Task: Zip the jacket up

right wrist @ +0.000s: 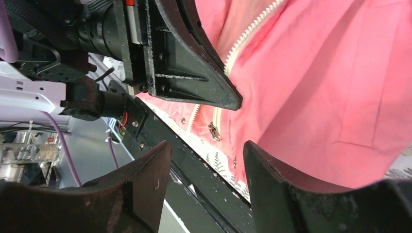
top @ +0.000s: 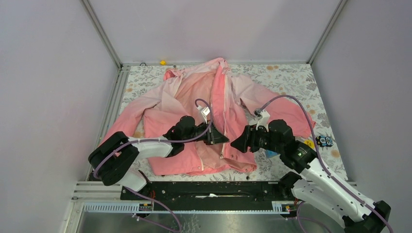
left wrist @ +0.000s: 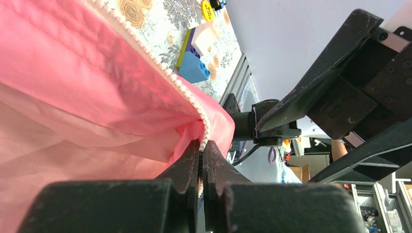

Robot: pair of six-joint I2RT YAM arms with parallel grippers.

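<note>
Your left hand (left wrist: 201,145) is clamped on the white zipper edge (left wrist: 160,63) of the thin pale-to-coral pink fabric jacket (top: 194,107) spread on the floral counter (top: 291,77) under it, your right hand (right wrist: 206,165) gapes empty just beside, and the small metal zipper pull (right wrist: 214,131) sits low near the hem, so nearly all the zipping looks left.

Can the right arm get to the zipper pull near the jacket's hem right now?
Probably yes: the right gripper is open and faces the zipper pull, which lies uncovered. The left gripper, shut on the jacket close by, crowds it somewhat.
</note>
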